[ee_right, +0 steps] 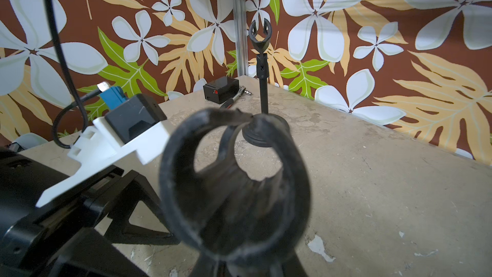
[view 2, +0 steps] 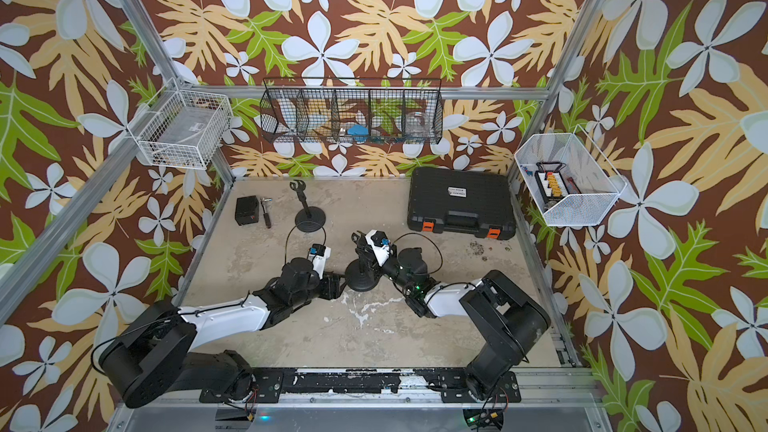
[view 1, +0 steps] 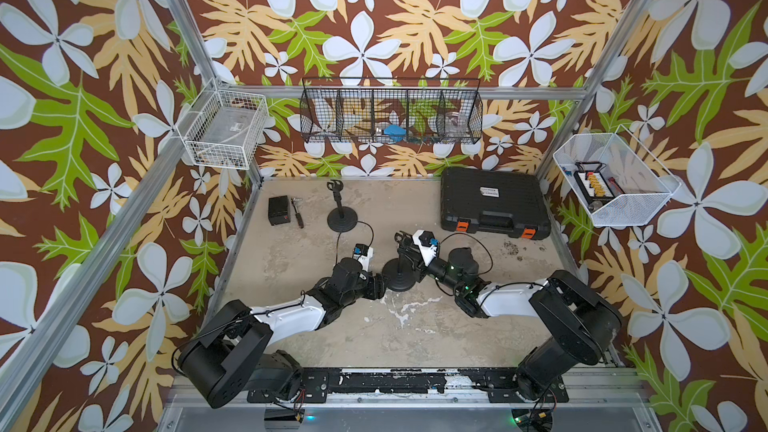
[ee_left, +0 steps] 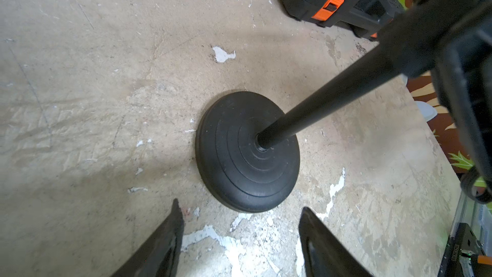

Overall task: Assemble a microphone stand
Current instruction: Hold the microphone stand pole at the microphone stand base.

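1. Nearest, the left gripper (ee_left: 239, 205) hangs low over the table (view 1: 415, 338). Its jaws are spread wide and hold nothing. The round base (ee_left: 239, 171) lies just past their tips, untouched. The step in hand looks like steadying that base so the upper parts can be tightened.
2. Bring the jaws forward level, one on each side of the base, and close on its rim only. The base is a low dome with a rounded edge, so a high grip would likely slide off. Keep the grip close to the table.
3. The stand under assembly sits mid-table. Its pole (ee_left: 332, 97) rises from the centre hole of the base. Whether the thread is fully home cannot be told.
4. Just beyond, the right gripper (view 1: 405, 248) has its jaws closed on the stem of the clip (ee_right: 234, 214) at the pole's top, as far as the blurred wrist view shows. Any turning should run about the pole's own axis with no sideways pull. Otherwise the base may tip or skate before the left jaws have it.
5. At the far left stands a finished stand (view 1: 340, 216) with its clip on top, a useful reference for the result. A small black box (view 1: 278, 210) lies beside it.
6. At the far right lies a closed black case (view 1: 494, 201). All three are well apart from the work and should not obstruct it.
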